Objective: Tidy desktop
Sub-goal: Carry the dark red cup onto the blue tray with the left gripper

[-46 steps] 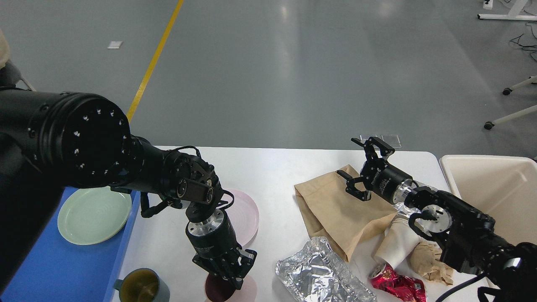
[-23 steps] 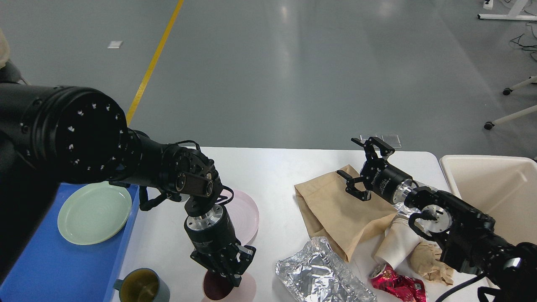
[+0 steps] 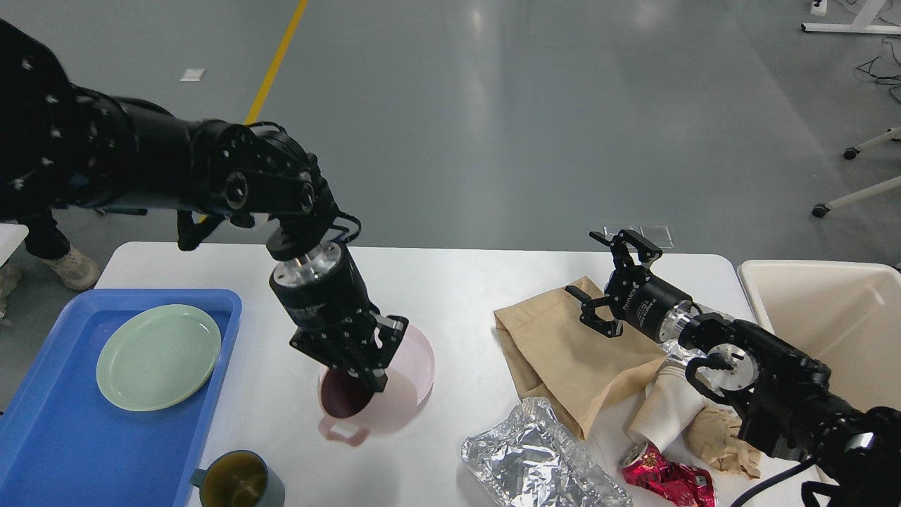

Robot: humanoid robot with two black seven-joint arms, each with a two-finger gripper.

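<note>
The white desktop (image 3: 457, 289) carries dishes on the left and litter on the right. My left gripper (image 3: 364, 367) points down and is shut on the rim of a pink mug (image 3: 343, 408). It holds the mug lifted, in front of a pink plate (image 3: 417, 352). My right gripper (image 3: 593, 269) is open and empty, hovering over the far end of a brown paper bag (image 3: 563, 359).
A blue tray (image 3: 42, 436) at the left holds a green plate (image 3: 158, 355). A grey-blue mug (image 3: 239, 482) stands at the front edge. Crumpled foil (image 3: 535, 458), a white paper cup (image 3: 665, 408), a crushed red can (image 3: 669, 479) and crumpled brown paper (image 3: 718, 436) lie at the right. A cream bin (image 3: 830, 317) stands beyond the right edge.
My left gripper has risen and moved back with the pink mug in it, lifting it off the table's front edge. The right arm has not moved.
</note>
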